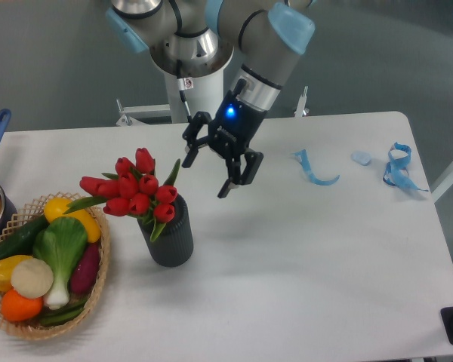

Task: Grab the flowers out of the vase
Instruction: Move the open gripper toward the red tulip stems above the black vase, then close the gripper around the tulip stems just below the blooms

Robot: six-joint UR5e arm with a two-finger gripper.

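On a white tabletop [302,264], near the front left, a dark ribbed vase [170,235] stands just right of a wicker basket [98,283] of vegetables and holds a bunch of red tulips, the flowers [136,192] (blooms leaning left). Farther back, up and right of the flowers, the gripper [208,165] hangs tilted above the tabletop, its black fingers [228,186] spread apart and holding nothing.
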